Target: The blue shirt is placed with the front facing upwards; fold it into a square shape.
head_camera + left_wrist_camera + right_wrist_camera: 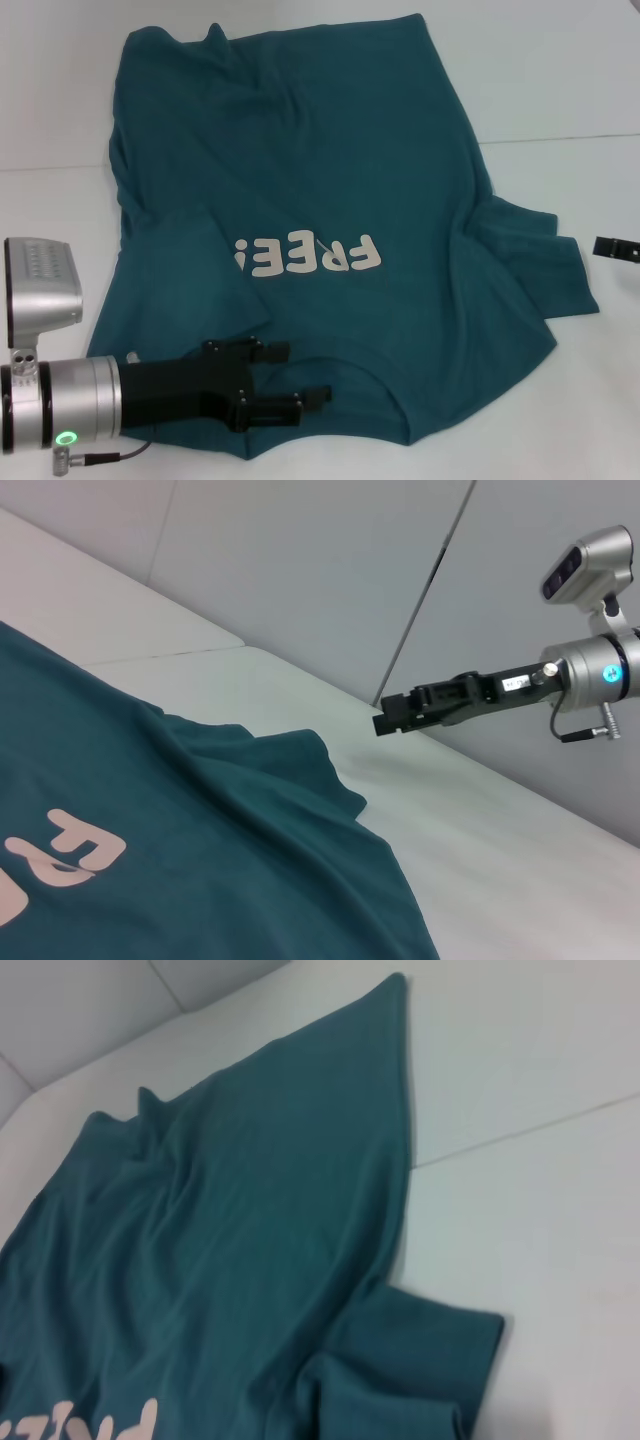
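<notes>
My left claw (290,385) hovers just above the blue shirt (330,180), jaws parted and empty, near its collar edge to start a fold. My right claw (398,712) waits off the sleeve; I cannot tell its opening.
</notes>
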Controlling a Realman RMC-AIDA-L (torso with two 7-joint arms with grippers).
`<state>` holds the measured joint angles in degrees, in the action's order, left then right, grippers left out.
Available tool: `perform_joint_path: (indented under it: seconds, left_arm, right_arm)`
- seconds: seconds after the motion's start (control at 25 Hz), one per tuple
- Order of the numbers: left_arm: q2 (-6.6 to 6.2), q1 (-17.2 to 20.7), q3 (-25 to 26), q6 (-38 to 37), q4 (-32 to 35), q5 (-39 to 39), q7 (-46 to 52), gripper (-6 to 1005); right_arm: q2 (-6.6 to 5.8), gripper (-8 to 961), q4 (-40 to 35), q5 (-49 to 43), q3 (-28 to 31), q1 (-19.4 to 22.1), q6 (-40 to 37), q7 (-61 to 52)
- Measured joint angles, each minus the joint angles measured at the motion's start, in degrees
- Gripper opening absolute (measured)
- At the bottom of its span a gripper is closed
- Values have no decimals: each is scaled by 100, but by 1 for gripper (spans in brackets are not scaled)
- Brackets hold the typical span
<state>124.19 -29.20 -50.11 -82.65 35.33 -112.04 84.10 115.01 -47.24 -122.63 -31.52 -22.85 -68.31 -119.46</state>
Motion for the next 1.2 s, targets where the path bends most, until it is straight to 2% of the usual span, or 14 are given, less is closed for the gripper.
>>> perform_joint_path:
  seconds: [0.24, 0.52, 0.64, 0.92, 1.2]
  left_arm:
    - [0, -2, 10, 16, 0, 27, 15, 875]
    - [-1, -55, -5, 88, 0, 24, 26, 875]
    - [-7, -74, -10, 109, 0, 14, 29, 874]
    - [-16, -124, -16, 149, 0, 2, 92, 874]
    - [-22, -151, -17, 150, 0, -2, 97, 874]
  right_arm:
    - [49, 915, 254, -3, -30, -276, 371, 58]
    - [26, 915, 721, -268, -98, -609, 782, 63]
    - [69, 916, 786, -409, -118, -715, 932, 68]
    - [135, 916, 814, -444, -245, -801, 1130, 75]
    - [137, 854, 990, -446, -270, -877, 1340, 72]
